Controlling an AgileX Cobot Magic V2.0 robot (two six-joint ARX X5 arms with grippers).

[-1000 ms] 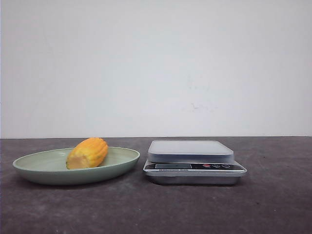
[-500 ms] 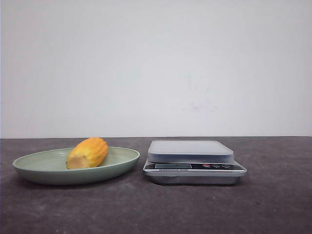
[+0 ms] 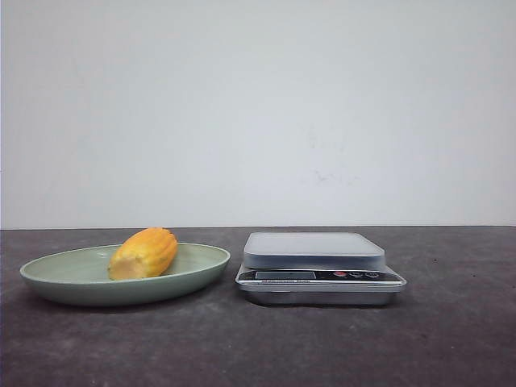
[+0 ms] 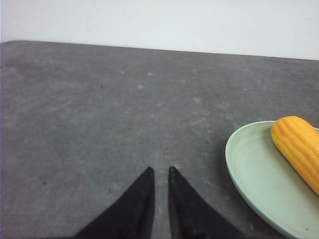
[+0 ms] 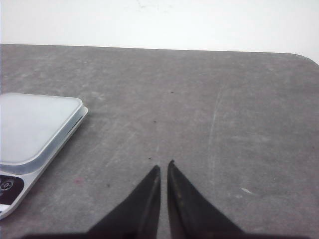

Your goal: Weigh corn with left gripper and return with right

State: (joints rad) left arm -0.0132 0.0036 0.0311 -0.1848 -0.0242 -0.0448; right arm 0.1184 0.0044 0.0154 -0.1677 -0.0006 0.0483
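Observation:
The stubby yellow-orange corn [image 3: 143, 253] lies on its side in a shallow pale green plate [image 3: 56, 284] at the table's left. In the left wrist view the corn [image 4: 299, 147] rests on the plate [image 4: 251, 172], off to one side of my left gripper [image 4: 160, 169]. That gripper hovers over bare table, shut, with only a thin slit between its black fingertips and nothing held. My right gripper [image 5: 164, 165] is likewise shut and empty over bare table, apart from the scale [image 5: 30, 124]. Neither gripper shows in the front view.
A silver kitchen scale [image 3: 314, 250] with a flat pale platform stands right of the plate, its display and buttons facing the front. The dark grey tabletop [image 3: 258, 347] ends at a white wall behind.

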